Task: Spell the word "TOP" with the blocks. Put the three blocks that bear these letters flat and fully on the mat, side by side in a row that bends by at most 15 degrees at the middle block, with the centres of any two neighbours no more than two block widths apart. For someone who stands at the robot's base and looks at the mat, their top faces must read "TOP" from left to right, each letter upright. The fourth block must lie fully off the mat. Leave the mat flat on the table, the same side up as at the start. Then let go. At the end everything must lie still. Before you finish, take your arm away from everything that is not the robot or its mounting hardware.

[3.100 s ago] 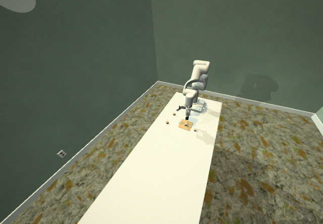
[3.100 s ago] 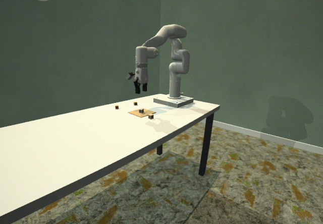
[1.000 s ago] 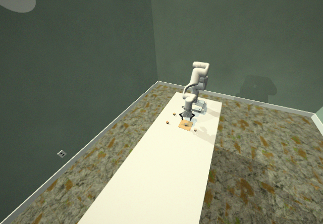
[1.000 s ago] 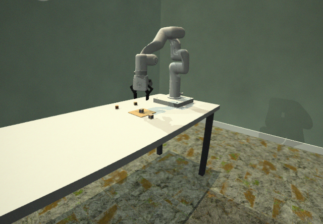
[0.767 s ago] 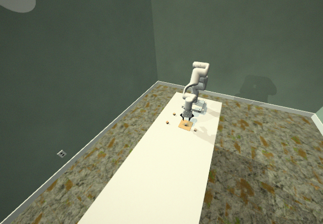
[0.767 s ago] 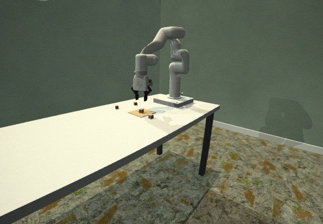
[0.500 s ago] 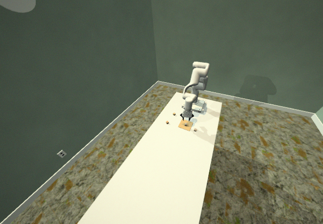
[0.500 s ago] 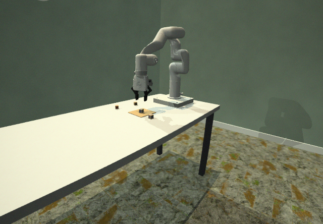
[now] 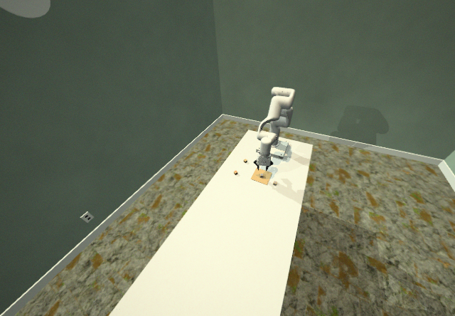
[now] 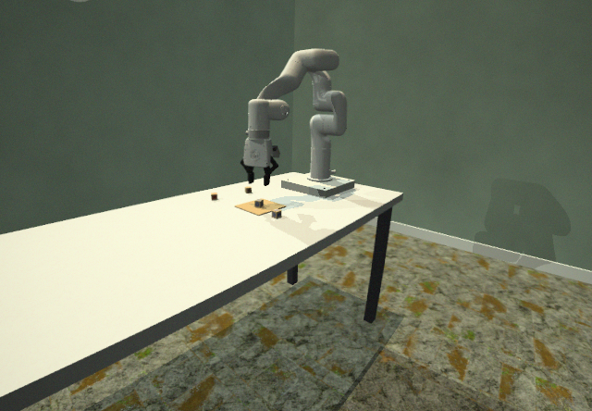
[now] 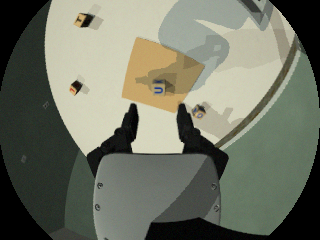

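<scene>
In the top view, none of the word appears to be built: a single block (image 9: 261,176) (image 10: 258,203) (image 11: 159,88) sits on the mat (image 9: 254,177) (image 10: 244,207) (image 11: 137,55), while a side block (image 9: 274,183) (image 10: 276,214) (image 11: 199,111), a farther block (image 9: 235,173) (image 10: 214,196) (image 11: 75,88) and a base-side block (image 9: 245,160) (image 10: 248,190) (image 11: 83,20) are left off it on the tabletop (image 9: 220,250) (image 10: 143,263) (image 11: 100,55). No letters can be read in this view.

In the exterior view, the height of the hand (image 9: 262,169) (image 10: 258,183) (image 11: 157,106) is shown — raised above the mat, fingers partly spread, nothing between them.

In the wrist view, a blue U is revealed on the mat's block, so its removal is presumably needed. A T seems to be borne by the base-side block; red and blue marks on the other two cannot be read surely. The whole T-O-P row, then release and withdrawal, remain to be done.
</scene>
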Controlling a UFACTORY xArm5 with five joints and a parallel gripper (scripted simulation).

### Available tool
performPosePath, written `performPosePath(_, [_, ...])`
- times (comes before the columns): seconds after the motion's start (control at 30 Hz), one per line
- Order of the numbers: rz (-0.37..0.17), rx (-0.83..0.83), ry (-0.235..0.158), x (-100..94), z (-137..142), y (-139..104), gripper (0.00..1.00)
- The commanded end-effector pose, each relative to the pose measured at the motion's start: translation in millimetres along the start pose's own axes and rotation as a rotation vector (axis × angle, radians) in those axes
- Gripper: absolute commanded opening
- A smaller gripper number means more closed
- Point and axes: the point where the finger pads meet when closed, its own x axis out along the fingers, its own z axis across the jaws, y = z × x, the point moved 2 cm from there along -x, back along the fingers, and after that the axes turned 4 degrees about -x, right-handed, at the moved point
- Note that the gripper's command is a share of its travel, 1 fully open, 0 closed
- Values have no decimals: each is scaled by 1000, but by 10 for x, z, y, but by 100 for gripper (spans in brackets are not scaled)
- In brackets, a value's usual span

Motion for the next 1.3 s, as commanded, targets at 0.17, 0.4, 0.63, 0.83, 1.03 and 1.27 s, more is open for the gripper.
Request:
performPosePath(0.17, [-3,0,1,-12,-4,-11,63])
performPosePath(0.4, [-4,0,1,-3,-3,-12,63])
performPosePath(0.63, [-4,0,2,36,1,-13,63])
performPosePath(0.83, [-5,0,2,76,6,-14,63])
performPosePath(1.03, [-5,1,2,159,9,-15,63])
performPosePath(1.27, [-5,1,2,273,11,-17,63])
